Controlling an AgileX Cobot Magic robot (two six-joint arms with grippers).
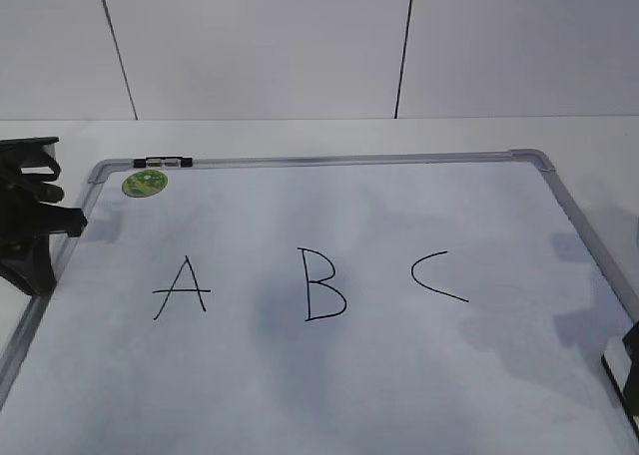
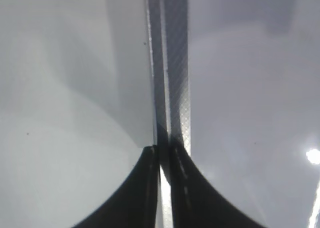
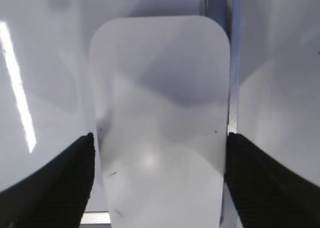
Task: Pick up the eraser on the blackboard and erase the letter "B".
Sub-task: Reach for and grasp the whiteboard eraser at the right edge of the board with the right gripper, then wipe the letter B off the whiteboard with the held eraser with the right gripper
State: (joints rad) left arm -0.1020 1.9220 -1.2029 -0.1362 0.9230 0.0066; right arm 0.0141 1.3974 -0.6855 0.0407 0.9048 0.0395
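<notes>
The blackboard (image 1: 349, 160) is a white board in a silver frame lying flat, with a thin black letter "B" (image 1: 324, 285) drawn at its middle. In the right wrist view the white eraser (image 3: 160, 118) lies lengthwise by the board's right frame, near a corner. My right gripper (image 3: 160, 148) is open around it, with a black finger beside each long side. In the exterior view only a dark sliver of that gripper (image 1: 631, 375) shows at the right edge. My left gripper (image 2: 162, 150) is shut and holds nothing, above the board's left frame (image 2: 175, 78).
A black "A" (image 1: 181, 288) stands left of the "B" and a "C" (image 1: 437, 277) right of it. A round green sticker (image 1: 146, 183) and a small black clip (image 1: 165, 162) sit at the board's far left corner. The left arm (image 1: 30, 226) overhangs the left frame.
</notes>
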